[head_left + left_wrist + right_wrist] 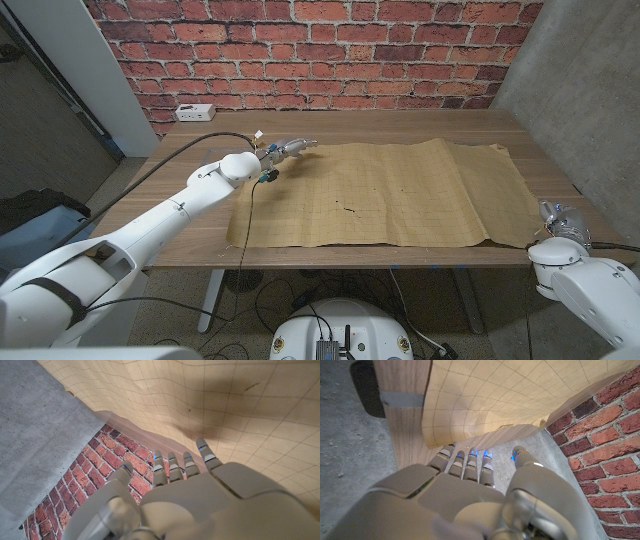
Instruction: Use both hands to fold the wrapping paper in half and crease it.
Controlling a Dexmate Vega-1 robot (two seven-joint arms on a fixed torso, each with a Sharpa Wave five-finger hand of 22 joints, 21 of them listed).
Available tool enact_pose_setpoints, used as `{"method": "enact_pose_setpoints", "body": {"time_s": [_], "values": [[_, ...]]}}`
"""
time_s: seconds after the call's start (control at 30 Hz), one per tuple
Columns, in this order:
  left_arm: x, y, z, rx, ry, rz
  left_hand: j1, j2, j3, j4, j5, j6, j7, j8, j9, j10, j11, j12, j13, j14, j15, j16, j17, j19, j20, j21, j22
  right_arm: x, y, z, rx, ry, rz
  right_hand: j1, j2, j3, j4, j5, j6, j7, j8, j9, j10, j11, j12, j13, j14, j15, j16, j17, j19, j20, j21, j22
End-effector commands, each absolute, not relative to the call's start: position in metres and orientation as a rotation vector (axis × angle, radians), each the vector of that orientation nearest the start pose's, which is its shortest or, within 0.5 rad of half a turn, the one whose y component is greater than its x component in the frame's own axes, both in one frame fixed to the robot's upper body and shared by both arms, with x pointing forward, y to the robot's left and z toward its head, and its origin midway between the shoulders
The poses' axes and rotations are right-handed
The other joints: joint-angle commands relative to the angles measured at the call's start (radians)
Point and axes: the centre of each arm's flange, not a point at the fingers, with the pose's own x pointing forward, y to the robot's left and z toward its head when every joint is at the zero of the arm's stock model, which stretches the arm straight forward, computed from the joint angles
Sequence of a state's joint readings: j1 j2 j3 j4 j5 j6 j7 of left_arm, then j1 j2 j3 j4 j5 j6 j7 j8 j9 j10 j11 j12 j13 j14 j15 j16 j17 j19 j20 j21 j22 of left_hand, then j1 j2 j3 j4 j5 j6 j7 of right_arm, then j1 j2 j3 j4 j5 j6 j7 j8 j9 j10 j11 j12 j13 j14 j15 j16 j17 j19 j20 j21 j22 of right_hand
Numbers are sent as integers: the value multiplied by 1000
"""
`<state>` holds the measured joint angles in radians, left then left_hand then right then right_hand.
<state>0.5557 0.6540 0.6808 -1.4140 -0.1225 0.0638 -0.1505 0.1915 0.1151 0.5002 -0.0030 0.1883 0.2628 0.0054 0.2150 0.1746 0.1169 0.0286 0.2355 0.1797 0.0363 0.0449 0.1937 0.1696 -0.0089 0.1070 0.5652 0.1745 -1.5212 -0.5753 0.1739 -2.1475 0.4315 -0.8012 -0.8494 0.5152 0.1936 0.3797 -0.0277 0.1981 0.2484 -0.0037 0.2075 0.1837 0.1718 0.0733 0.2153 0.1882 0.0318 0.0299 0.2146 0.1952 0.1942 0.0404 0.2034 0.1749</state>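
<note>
A tan wrapping paper (390, 192) with a fine grid lies spread out, slightly wrinkled, across the wooden table (400, 128). My left hand (287, 150) hovers at the paper's far left corner, its fingers stretched out toward the sheet and holding nothing. In the left wrist view the fingertips (201, 446) point along the paper (240, 405) near its edge. My right hand (562, 221) sits just off the near right corner. In the right wrist view its fingers (470, 460) reach toward the paper's curled corner (485, 400) with a gap between them.
A white box lies at the table's far left corner. A brick wall (300, 40) stands behind the table and a concrete wall (580, 80) at the right. Bare wood shows beyond the paper's far edge and at both ends.
</note>
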Motion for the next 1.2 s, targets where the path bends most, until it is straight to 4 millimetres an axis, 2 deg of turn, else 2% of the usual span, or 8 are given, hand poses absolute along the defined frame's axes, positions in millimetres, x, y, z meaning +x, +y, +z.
{"method": "enact_pose_setpoints", "body": {"time_s": [0.03, 0.13, 0.23, 0.37, 0.63, 0.93, 1.07, 1.2], "values": [[668, 210, 28, 828, -435, -350, 6, 0, 0, -5, -2, 7, 0, -5, 5, 2, -1, -1, 5, 7, -4, -4, 3, 6, 0, -8, 6, 456, -444, -142, -277, 120, -872, 14, -2, 11, -1, -5, 10, 2, -5, 4, 10, 1, -3, 5, -8, -4, -4, 3, -30, -5, -13, 1], [668, 210, 28, 828, -433, -350, 6, 0, 0, -5, -2, 6, 0, -6, 5, 1, -1, -2, 5, 6, -5, -4, 3, 6, 0, -8, 6, 456, -445, -144, -269, 117, -864, 16, -4, 16, -3, -7, 15, 0, -5, 4, 11, -4, -5, 5, 2, -1, -1, 1, -35, 10, -12, 1], [668, 210, 28, 828, -436, -349, 6, 0, 0, -6, -2, 5, -2, -8, 5, 2, -2, -3, 5, 5, -6, -5, 3, 6, -1, -9, 6, 456, -444, -145, -269, 123, -869, 16, -6, 23, -2, -9, 15, -1, -10, 4, 15, 1, -6, 5, 37, 7, 10, 1, 21, 28, 10, 2], [668, 209, 29, 828, -436, -347, 5, 0, 0, -6, -2, 5, -2, -9, 5, 1, -4, -4, 5, 4, -6, -6, 3, 7, -2, -10, 6, 456, -444, -147, -261, 124, -863, 13, -7, 25, 1, -11, 15, 1, -12, 4, 24, 4, -5, 5, 78, 7, 25, 4, 56, 46, 21, 2], [669, 209, 30, 831, -439, -348, 4, 0, 0, -6, -2, 3, -1, -13, 5, -1, -4, -7, 6, 3, -7, -7, 3, 9, -1, -13, 6, 459, -444, -148, -240, 123, -841, 14, -8, 38, -1, -11, 1, 5, -18, 4, 70, 11, 3, 5, 201, 17, 68, 10, 145, 34, 43, 2], [667, 210, 30, 829, -443, -342, 3, 0, 0, -5, -2, 1, -2, -16, 5, 0, -3, -9, 6, 3, -7, -8, 3, 9, -1, -15, 6, 462, -444, -147, -212, 217, -865, 18, -15, 40, -8, -12, -26, 19, -24, 4, 60, 26, -6, 5, 186, 32, 59, 11, 152, 29, 41, 2], [667, 210, 30, 828, -442, -341, 2, 0, 1, -5, -2, 2, -3, -17, 5, 0, -3, -9, 6, 2, -8, -8, 3, 10, -1, -16, 6, 463, -443, -146, -211, 269, -878, 17, -20, 38, -11, -13, -29, 19, -23, 4, 40, 23, -15, 5, 150, 36, 42, 11, 134, 33, 30, 3], [668, 210, 29, 826, -442, -340, 1, 0, 1, -5, -2, 1, -3, -18, 5, 1, -5, -10, 6, 3, -8, -8, 3, 10, -1, -17, 6, 463, -444, -146, -200, 283, -865, 12, -20, 36, -11, -14, -14, 28, -15, 4, 67, 17, -6, 6, 197, 26, 58, 14, 169, 41, 40, 3]]}}
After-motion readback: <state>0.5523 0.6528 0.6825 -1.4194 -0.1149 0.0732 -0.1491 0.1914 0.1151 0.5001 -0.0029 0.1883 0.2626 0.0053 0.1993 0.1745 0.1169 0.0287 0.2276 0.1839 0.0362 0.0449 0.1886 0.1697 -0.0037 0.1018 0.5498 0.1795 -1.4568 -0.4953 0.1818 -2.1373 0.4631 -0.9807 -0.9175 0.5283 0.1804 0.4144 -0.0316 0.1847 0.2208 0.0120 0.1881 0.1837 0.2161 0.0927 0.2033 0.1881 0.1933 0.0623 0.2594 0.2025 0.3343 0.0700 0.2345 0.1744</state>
